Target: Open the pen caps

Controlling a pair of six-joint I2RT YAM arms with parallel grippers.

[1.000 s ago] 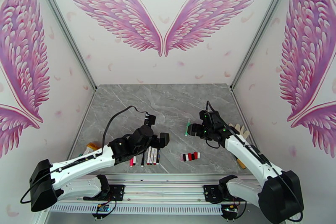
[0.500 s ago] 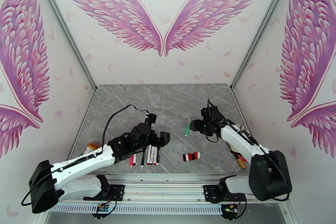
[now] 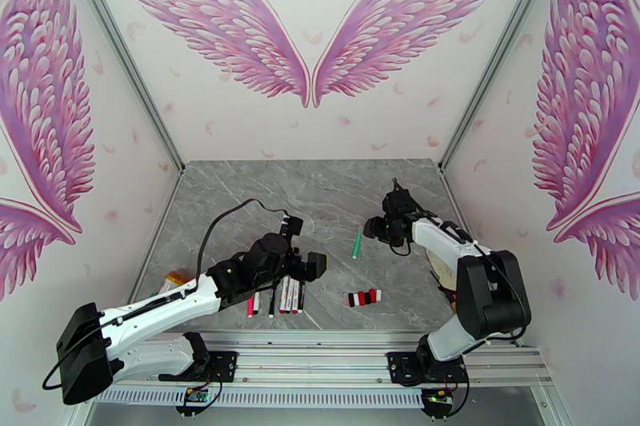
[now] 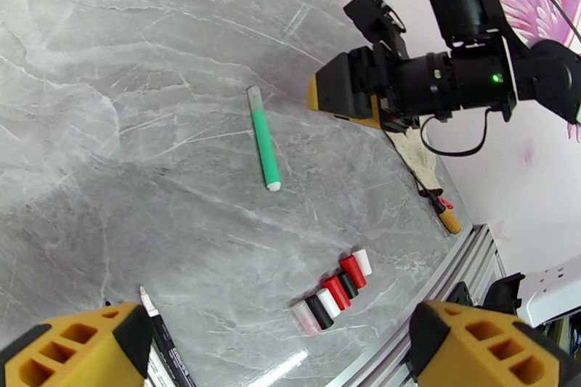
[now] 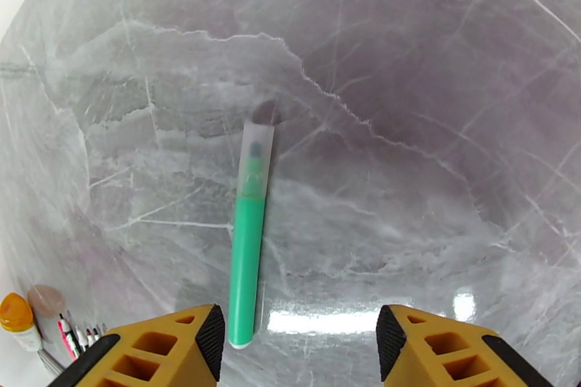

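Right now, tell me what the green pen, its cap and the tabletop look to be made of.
Green pen: likely plastic; smooth, evenly coloured barrel with a soft sheen. Its cap: translucent frosted plastic, with the tip showing through. Tabletop: marble-look grey surface with white veins, glossy and mirroring a light; stone or laminate, cannot tell.

We see a glossy, veined stone-look tabletop [image 5: 436, 91]. Beside the right end effector [image 5: 296, 334], the green pen [image 5: 245, 265] looks smooth plastic, its cap [image 5: 258, 156] translucent.

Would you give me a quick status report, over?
Status: left end effector open, empty. Also open, right end effector above green pen, cap on. Nothing blocking.
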